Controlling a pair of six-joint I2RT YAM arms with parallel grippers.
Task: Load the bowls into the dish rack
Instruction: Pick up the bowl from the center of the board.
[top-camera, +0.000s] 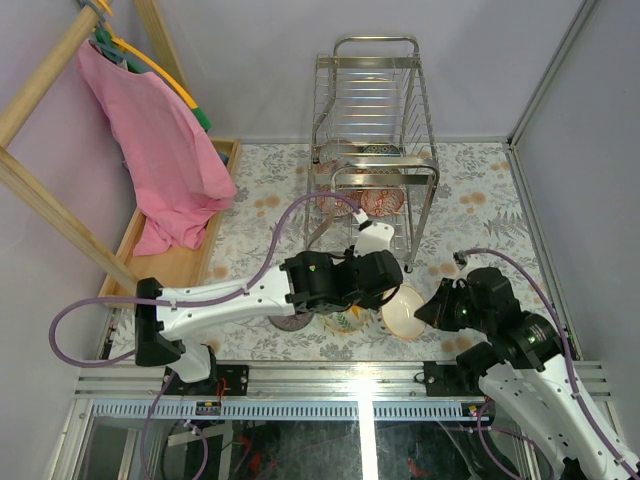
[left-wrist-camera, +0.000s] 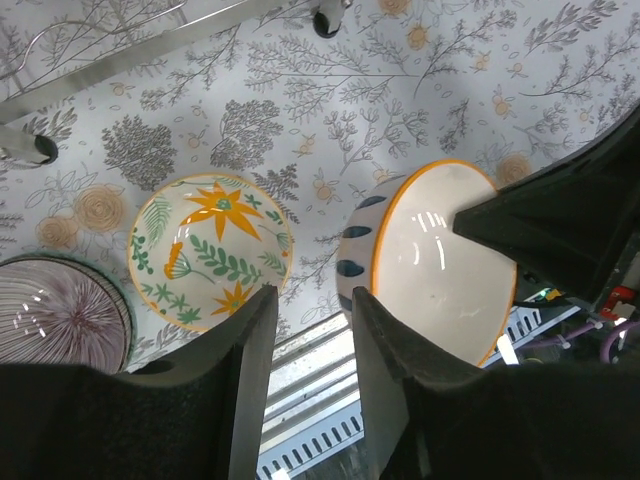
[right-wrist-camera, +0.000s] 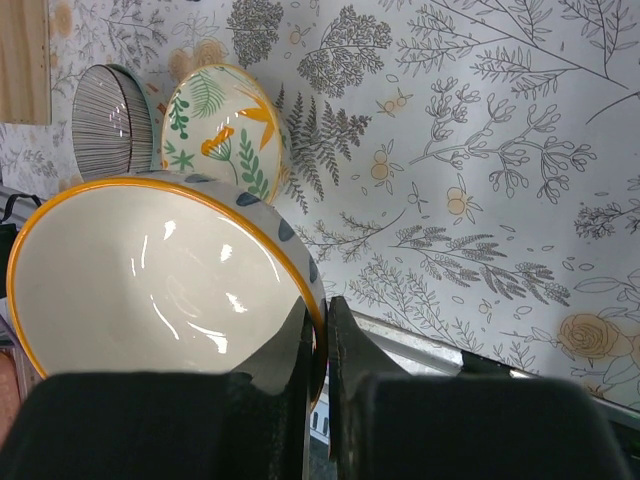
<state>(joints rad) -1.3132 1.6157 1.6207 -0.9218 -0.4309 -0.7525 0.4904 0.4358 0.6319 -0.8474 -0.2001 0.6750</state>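
At the far left, a pink cloth (top-camera: 160, 150) drapes into a wooden tray (top-camera: 185, 262). Near the front edge of the table (top-camera: 470, 210), a striped bowl (left-wrist-camera: 55, 310) and a floral bowl (left-wrist-camera: 212, 250) sit upright side by side. The left gripper (left-wrist-camera: 312, 300) hovers above them, jaws narrowly parted and empty. Behind stands the dish rack (top-camera: 375, 120), with red-patterned bowls (top-camera: 380, 200) in its lower tier. Further right, the right gripper (right-wrist-camera: 320, 310) pinches the rim of an orange-rimmed cream bowl (right-wrist-camera: 150, 280), which is held tilted in the air above the table. The best way on is to keep the pinch firm and lift clear of the neighbouring bowls. Then pass around the left arm (top-camera: 230, 292) and slide the bowl edge-on into a free slot.
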